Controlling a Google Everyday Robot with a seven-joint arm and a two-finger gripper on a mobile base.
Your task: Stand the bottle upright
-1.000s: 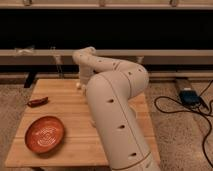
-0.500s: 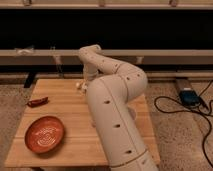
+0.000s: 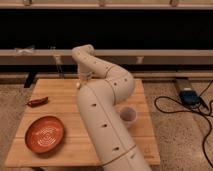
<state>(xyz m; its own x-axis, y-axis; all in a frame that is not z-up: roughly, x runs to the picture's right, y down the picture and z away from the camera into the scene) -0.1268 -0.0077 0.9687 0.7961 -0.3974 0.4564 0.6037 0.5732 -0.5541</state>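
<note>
1. Gripper: the gripper (image 3: 83, 78) hangs low over the far middle of the wooden table (image 3: 60, 97), wrist pointing down. Whether the claw is apart, together or clamped on anything cannot be told from here.
2. Task item: a small whitish object (image 3: 79, 85) sits at the gripper's lower end, touching it or just beside it. It may be the bottle. Otherwise the bottle is hidden behind the arm (image 3: 107, 125). Whether it is lying or standing cannot be told either.
3. Step in hand, as judged: reaching for or securing the item at the far side. Nothing shows a bottle standing, so the task looks unfinished.
4. Next move, as judged: a firm hold near the body of the bottle, a tilt to vertical, then a gentle set-down on its base before letting go.
5. Edges: the work spot lies near the table's far edge. A nudge that way could send a light bottle off the back.
6. Open room: bare wood lies to the left of the gripper. The red item (image 3: 37, 101) sits near the left edge, and the red-brown bowl (image 3: 45, 134) is well apart at front left. The translucent cup (image 3: 128, 114) stands just beside the arm on the right.
</note>
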